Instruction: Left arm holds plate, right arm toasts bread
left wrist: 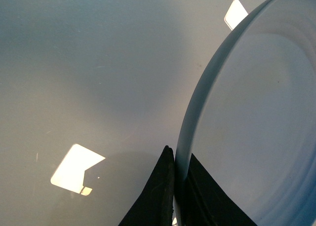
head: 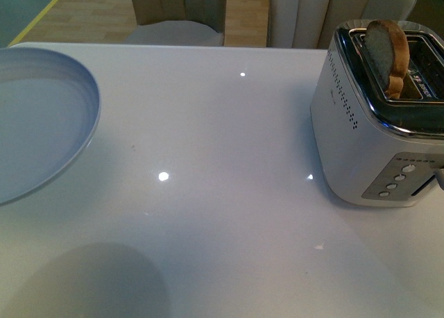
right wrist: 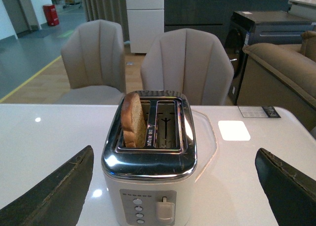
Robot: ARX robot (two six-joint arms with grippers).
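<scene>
The pale blue-grey plate [head: 38, 116] hangs over the table at the far left of the front view, casting a round shadow below it. In the left wrist view my left gripper [left wrist: 177, 186] is shut on the plate [left wrist: 256, 117], its black fingers pinching the rim. The bread [head: 388, 51] stands upright in one slot of the silver toaster [head: 378, 137], its rounded top sticking out. Through the right wrist view the bread [right wrist: 133, 120] and toaster [right wrist: 150, 176] sit straight ahead of my right gripper [right wrist: 173, 186], which is open with its dark fingers [right wrist: 54, 191] wide on either side.
The toaster's lever [right wrist: 165, 206] and round buttons [right wrist: 138, 211] face my right gripper. Two beige chairs [right wrist: 185, 63] stand behind the white table [head: 222, 158]. A sofa [right wrist: 281, 73] lies beyond the table's far corner.
</scene>
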